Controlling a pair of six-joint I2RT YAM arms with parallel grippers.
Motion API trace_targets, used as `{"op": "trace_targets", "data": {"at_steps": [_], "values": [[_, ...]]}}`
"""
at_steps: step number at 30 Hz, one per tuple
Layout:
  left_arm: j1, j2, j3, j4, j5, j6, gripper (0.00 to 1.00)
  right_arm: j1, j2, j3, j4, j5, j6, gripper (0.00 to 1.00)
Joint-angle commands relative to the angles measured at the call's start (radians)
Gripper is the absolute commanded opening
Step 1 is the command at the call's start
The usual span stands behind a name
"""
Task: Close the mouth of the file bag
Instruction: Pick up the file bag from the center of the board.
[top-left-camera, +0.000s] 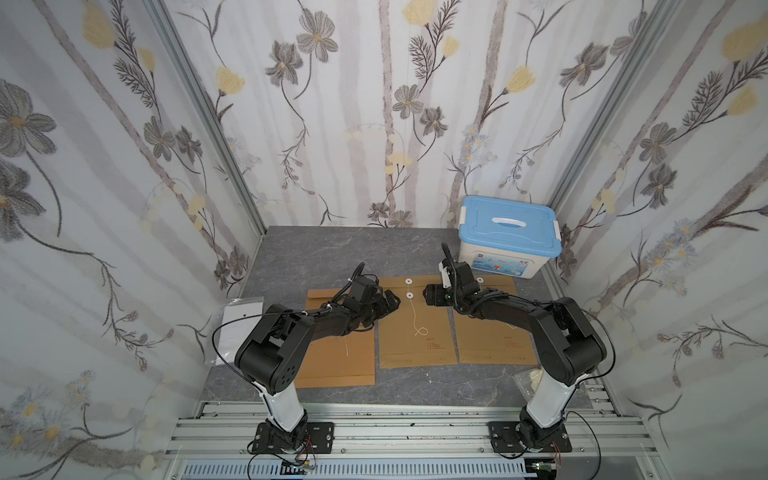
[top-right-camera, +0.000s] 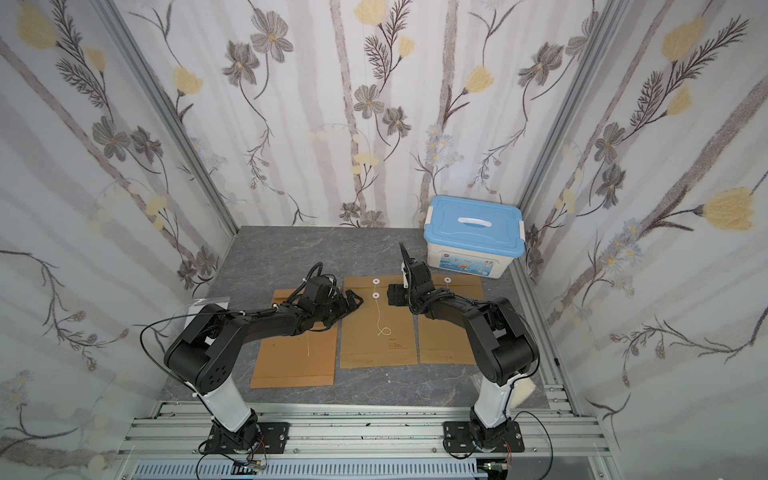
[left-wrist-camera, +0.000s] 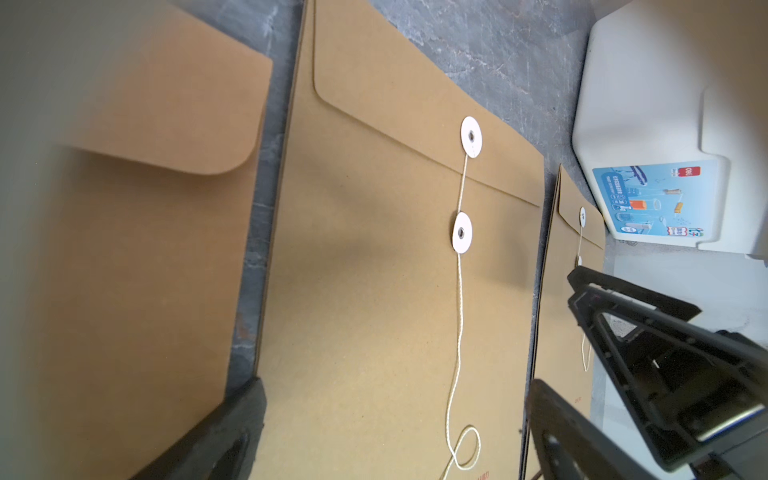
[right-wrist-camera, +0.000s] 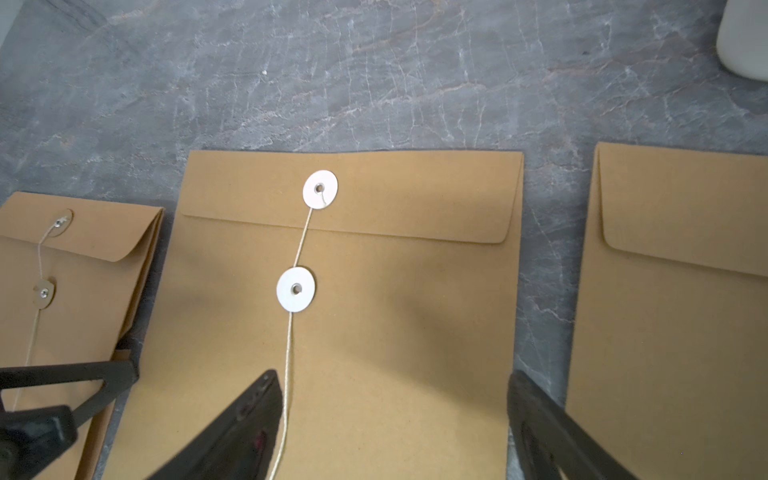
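Three brown kraft file bags lie side by side on the grey table. The middle file bag (top-left-camera: 417, 345) (right-wrist-camera: 399, 291) has its flap folded down. A white string (top-left-camera: 415, 320) (left-wrist-camera: 459, 316) runs from the upper white disc (right-wrist-camera: 320, 189) past the lower disc (right-wrist-camera: 296, 289) and lies loose down the bag, ending in a loop. My left gripper (top-left-camera: 390, 302) (left-wrist-camera: 395, 388) hovers open at the bag's left edge. My right gripper (top-left-camera: 428, 296) (right-wrist-camera: 392, 384) hovers open over the right part of the bag. One of its fingers (right-wrist-camera: 257, 407) lies beside the string. Neither holds anything.
The left file bag (top-left-camera: 332, 361) and right file bag (top-left-camera: 494, 345) flank the middle one. A white box with a blue lid (top-left-camera: 509, 237) stands at the back right. A clear plastic bag (top-left-camera: 241, 324) lies at the left edge, and another (top-left-camera: 530, 380) lies front right.
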Motion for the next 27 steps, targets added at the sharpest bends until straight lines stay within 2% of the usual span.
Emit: {"op": "trace_targets", "data": {"at_steps": [1,3,7,10,18,27], "values": [[-0.003,0.001,-0.009,-0.117,-0.11,0.021,1.0,-0.001,0.009,0.006,0.013,0.02,0.016,0.82],[-0.005,-0.005,0.002,-0.14,-0.125,0.051,1.0,-0.001,0.003,0.012,-0.01,0.018,0.022,0.77],[-0.016,0.009,0.018,-0.138,-0.113,0.065,1.0,-0.001,-0.011,0.005,-0.047,0.019,0.053,0.78],[-0.045,-0.01,0.028,-0.173,-0.17,0.082,1.0,0.001,-0.017,-0.007,-0.075,-0.001,0.064,0.76],[-0.055,-0.068,-0.023,-0.155,-0.217,0.075,1.0,0.002,-0.064,-0.098,-0.075,-0.04,0.081,0.76],[-0.057,-0.038,-0.016,-0.137,-0.161,0.083,1.0,0.005,-0.049,-0.112,-0.065,-0.094,0.081,0.73]]}}
